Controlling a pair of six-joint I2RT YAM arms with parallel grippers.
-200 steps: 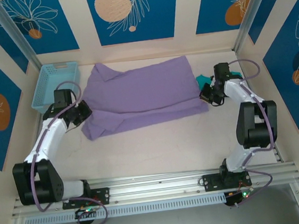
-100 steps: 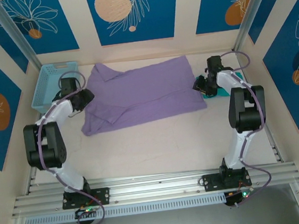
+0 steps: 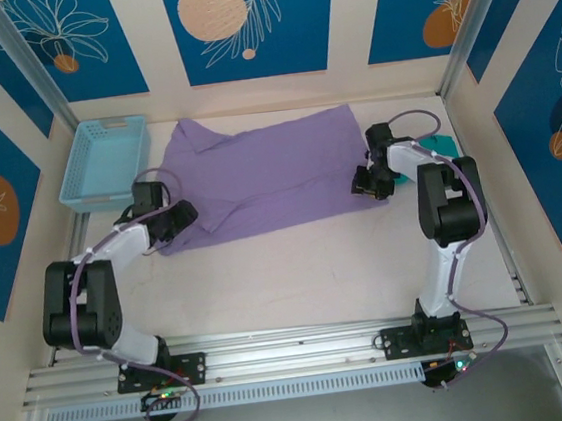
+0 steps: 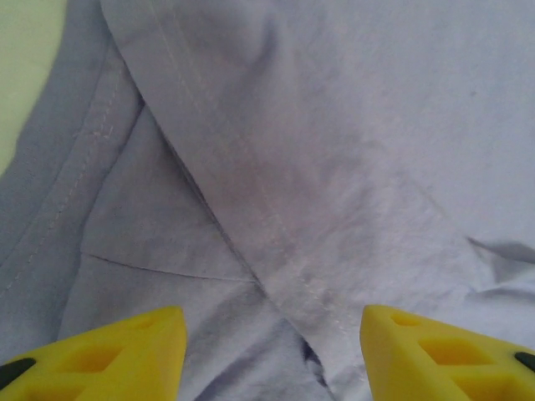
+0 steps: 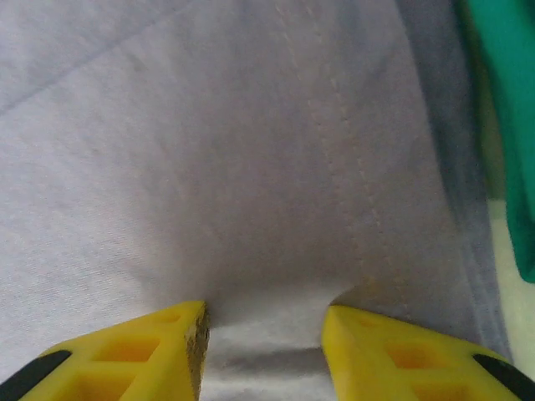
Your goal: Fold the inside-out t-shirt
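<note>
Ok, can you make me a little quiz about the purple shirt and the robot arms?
1. True or false: the purple t-shirt is lying inside the light blue basket.
2. What colour is the small garment peeking out at the shirt's right edge? A) red B) teal-green C) yellow
3. Which gripper is over the end of the shirt nearest the basket?
Key: 1 false, it lies spread on the table beside the basket. 2 B. 3 the left gripper.
</note>
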